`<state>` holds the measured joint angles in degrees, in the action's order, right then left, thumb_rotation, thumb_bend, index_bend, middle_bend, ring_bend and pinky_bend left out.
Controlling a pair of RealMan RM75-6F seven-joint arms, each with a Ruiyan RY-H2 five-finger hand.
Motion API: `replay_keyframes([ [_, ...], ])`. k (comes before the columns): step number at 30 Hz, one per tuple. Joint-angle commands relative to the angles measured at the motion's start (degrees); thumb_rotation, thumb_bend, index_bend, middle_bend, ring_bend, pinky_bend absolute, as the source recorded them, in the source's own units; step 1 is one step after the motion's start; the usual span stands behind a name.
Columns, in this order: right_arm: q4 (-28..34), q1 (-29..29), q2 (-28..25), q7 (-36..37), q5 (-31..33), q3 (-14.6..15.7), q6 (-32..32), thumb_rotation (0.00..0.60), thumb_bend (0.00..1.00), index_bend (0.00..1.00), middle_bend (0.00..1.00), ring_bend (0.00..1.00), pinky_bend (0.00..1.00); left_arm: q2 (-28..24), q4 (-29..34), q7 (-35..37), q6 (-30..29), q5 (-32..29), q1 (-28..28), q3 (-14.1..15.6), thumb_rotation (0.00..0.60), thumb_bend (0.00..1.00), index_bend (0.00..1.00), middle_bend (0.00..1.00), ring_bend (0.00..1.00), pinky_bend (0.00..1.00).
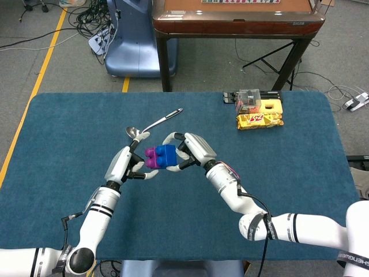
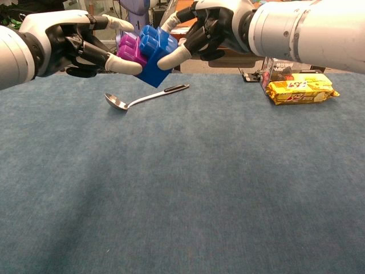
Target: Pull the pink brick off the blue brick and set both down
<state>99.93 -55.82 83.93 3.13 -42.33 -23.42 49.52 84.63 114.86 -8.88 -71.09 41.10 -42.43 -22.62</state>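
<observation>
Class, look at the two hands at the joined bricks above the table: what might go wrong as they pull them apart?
1. The pink brick is not yet pinched by the left hand, so it may slip out.
2. If the blue brick drops from the right hand, it could hit the spoon below.
</observation>
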Motion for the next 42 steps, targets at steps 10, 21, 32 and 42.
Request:
replay_keyframes([
  [10,0.12,0.24,-0.05,0.45,-0.46,-0.04,-0.06,0.6,0.25,0.68,1.0,1.0,1.0,1.04,-0.2,-1.08,-1.12,-0.19,-0.12,-0.18,0.6,0.0,0.29,1.0,1.0,1.0],
  [21,0.13,0.33,-0.03,0.84,-0.95,0.05,-0.43,0.6,0.25,0.68,1.0,1.0,1.0,2.23,-0.56,-1.89,-2.47,0.45,0.0,-0.3,0.6,0.0,0.41,1.0,1.0,1.0],
  [32,0.11,0.47,-0.06,1.3,-1.38,0.0,-0.59,0.6,0.25,0.68,1.0,1.0,1.0,1.58,-0.04,-1.56,-1.11,0.05,0.14,-0.75,0.6,0.0,0.51,1.0,1.0,1.0],
  [42,0.12,0.69,-0.19,1.71,-1.76,0.0,-0.67,0.6,0.25,0.68,1.0,1.0,1.0,1.94,-0.04,-1.68,-1.39,0.32,0.05,-0.96,0.6,0.0,0.58,1.0,1.0,1.0],
])
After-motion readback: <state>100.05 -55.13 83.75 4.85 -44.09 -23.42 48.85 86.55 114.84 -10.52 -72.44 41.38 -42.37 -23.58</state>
